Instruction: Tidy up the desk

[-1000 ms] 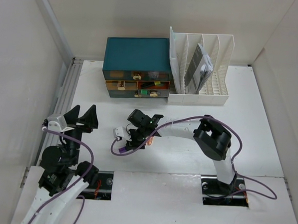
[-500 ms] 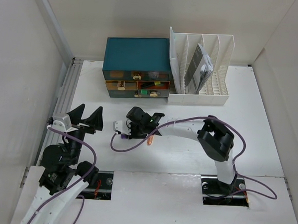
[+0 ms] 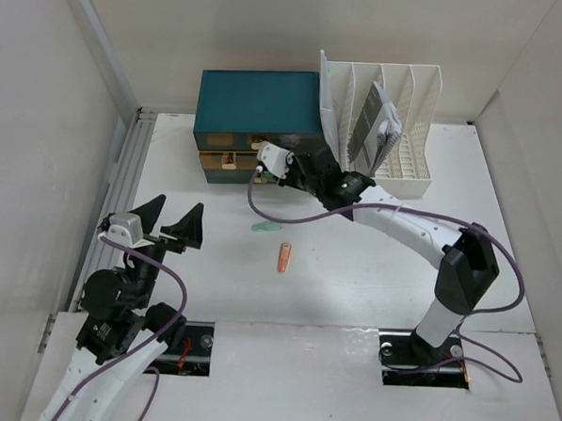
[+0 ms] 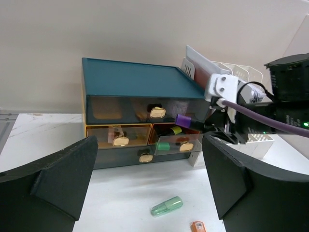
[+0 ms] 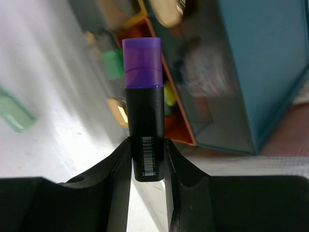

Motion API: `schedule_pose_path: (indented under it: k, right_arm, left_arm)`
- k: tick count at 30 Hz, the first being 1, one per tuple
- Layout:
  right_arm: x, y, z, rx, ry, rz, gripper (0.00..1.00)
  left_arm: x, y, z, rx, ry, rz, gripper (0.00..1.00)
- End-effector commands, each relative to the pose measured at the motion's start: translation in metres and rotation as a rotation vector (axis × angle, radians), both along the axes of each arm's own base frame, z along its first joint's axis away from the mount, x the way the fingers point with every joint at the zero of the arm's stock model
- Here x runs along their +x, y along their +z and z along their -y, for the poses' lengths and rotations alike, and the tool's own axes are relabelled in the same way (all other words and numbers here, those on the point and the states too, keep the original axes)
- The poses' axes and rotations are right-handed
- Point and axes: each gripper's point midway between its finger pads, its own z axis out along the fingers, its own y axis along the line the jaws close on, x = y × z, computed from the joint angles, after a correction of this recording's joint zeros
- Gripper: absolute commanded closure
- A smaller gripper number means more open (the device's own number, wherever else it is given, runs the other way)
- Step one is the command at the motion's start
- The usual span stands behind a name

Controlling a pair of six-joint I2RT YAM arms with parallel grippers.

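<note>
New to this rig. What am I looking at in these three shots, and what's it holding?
Two robot arms bolted to a white desk. The wide shot looks down from above and behind them; the other two come from wrist cameras, each showing its own dark fingers. The left tool is open and empty. The right tool grips a black marker with a purple cap, near the teal drawer box. A mint-green piece and a small orange item lie loose. A white file rack stands beside the box.

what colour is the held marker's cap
Purple cap on the marker, clearest in right wrist view.
</note>
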Motion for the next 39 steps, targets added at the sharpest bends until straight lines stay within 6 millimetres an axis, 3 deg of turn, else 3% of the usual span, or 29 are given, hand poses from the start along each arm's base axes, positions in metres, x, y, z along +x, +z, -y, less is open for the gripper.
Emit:
schedule_pose_path:
  k: [1, 7, 14, 18, 23, 26, 31, 36, 37, 39]
  right_arm:
    - [0.032, 0.016, 0.012, -0.014, -0.091, 0.093, 1.00]
    - [0.056, 0.014, 0.017, -0.063, -0.137, 0.148, 1.00]
    - [0.071, 0.016, 0.021, -0.073, -0.168, 0.161, 1.00]
    - [0.071, 0.016, 0.021, -0.073, -0.168, 0.161, 0.91]
    - [0.071, 0.016, 0.021, -0.073, -0.168, 0.161, 0.62]
    - [0.070, 0.016, 0.021, -0.066, -0.173, 0.158, 0.53]
    - [0.070, 0.016, 0.021, -0.066, -0.173, 0.158, 0.49]
    - [0.062, 0.020, 0.021, -0.035, -0.152, 0.141, 0.49]
    - [0.056, 0.030, 0.016, 0.007, -0.117, 0.132, 0.58]
    - [0.043, 0.029, 0.010, 0.026, -0.050, 0.089, 0.80]
  left_arm:
    - [-0.001, 0.013, 0.003, -0.009, -0.016, 0.051, 0.13]
    - [-0.001, 0.013, 0.003, -0.009, -0.016, 0.051, 0.13]
    - [-0.001, 0.013, 0.003, -0.009, -0.016, 0.051, 0.13]
    - [-0.001, 0.013, 0.003, -0.009, -0.016, 0.051, 0.13]
    - [-0.003, 0.015, 0.002, -0.014, -0.016, 0.059, 0.13]
    - [-0.003, 0.015, 0.002, -0.014, -0.016, 0.059, 0.13]
    - [-0.003, 0.015, 0.002, -0.014, -0.016, 0.059, 0.12]
    - [-0.003, 0.015, 0.001, -0.005, -0.013, 0.061, 0.12]
    - [-0.003, 0.015, 0.001, -0.005, -0.013, 0.061, 0.12]
    - [-0.003, 0.015, 0.001, -0.005, -0.013, 0.061, 0.12]
